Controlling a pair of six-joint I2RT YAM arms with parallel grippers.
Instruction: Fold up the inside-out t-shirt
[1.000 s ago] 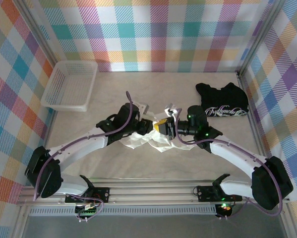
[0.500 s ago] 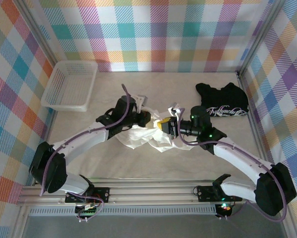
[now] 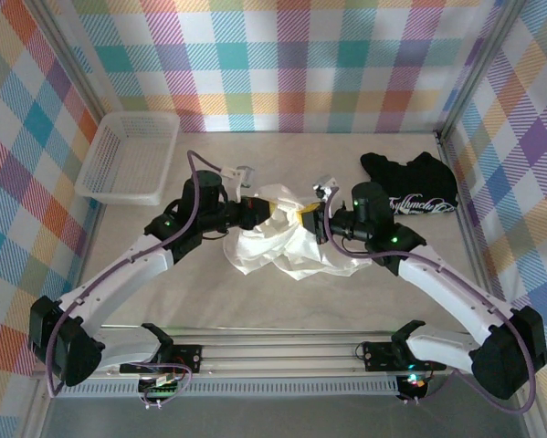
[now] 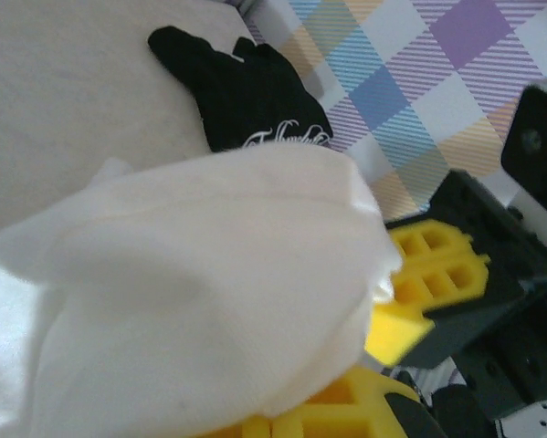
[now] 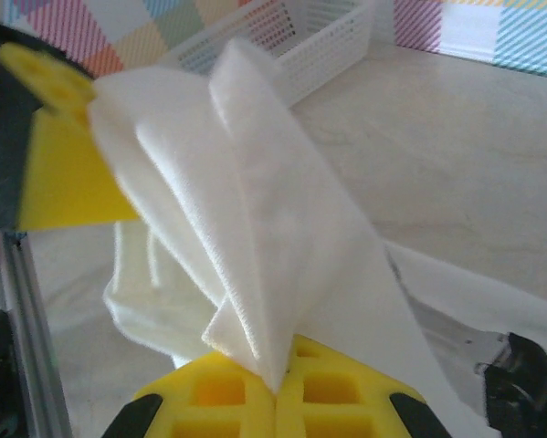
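Both pincers hang above the middle of the tabletop (image 3: 209, 301), close together and facing each other. The left pincer (image 3: 257, 212) is clamped on a bunch of the inside-out t-shirt (image 3: 278, 246). The right pincer (image 3: 308, 219) is pinched shut on a fold of the same white cloth, its yellow fingers (image 5: 227, 392) pressed together with fabric rising between them. The short held stretch runs left to right from one pincer to the other. The rest sags in a crumpled heap toward the near edge, resting on the tabletop. Each arm has its own end, and I'd guess the next move calls for opening the right pincer to take a new grip while the left keeps hold. The black t-shirt (image 3: 410, 187) lies well apart, far right, and the white basket (image 3: 131, 160) far left.
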